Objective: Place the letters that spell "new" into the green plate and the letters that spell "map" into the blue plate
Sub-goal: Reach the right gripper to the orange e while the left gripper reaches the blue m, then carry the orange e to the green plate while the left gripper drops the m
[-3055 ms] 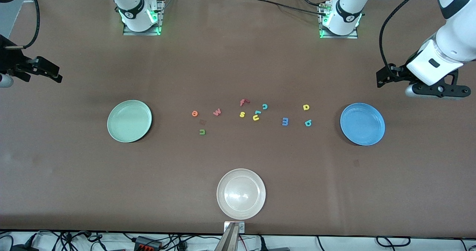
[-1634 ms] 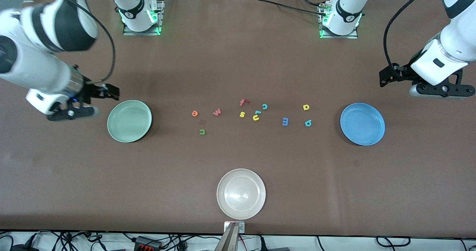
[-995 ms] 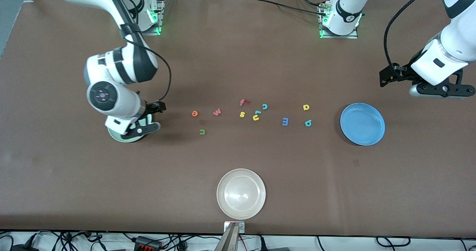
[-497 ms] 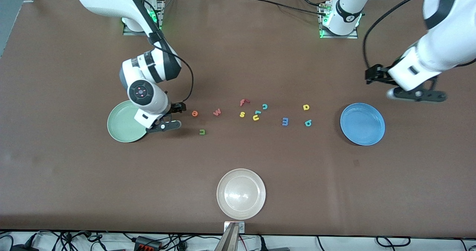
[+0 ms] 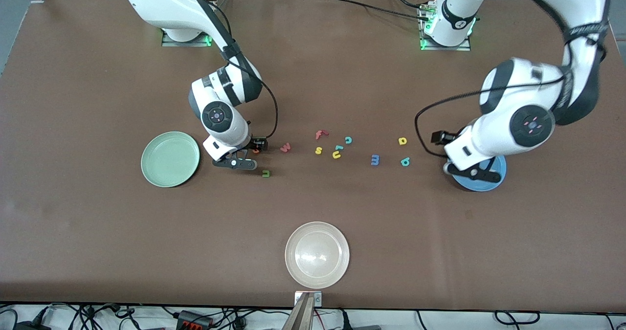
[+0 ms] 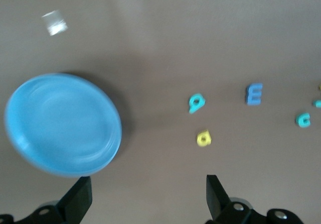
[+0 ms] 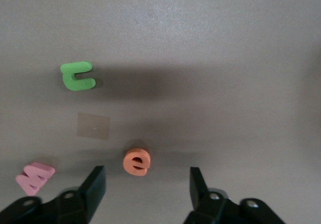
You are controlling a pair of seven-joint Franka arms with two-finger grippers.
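Note:
The orange e lies on the table just ahead of my right gripper, which is open and holds nothing. In the front view this gripper hides most of the e. The dark green n and the red-pink w lie close by, and the green plate sits toward the right arm's end. My left gripper is open over the rim of the blue plate. The teal p, yellow a and blue m lie beside that plate.
A red f, yellow s, teal c and yellow u-shaped letter cluster mid-table between the two groups. A cream-white plate stands near the table's front edge.
My right arm swept in from its end of the table, over the green plate, to the orange e. My left arm came down over the blue plate. No letter moved.

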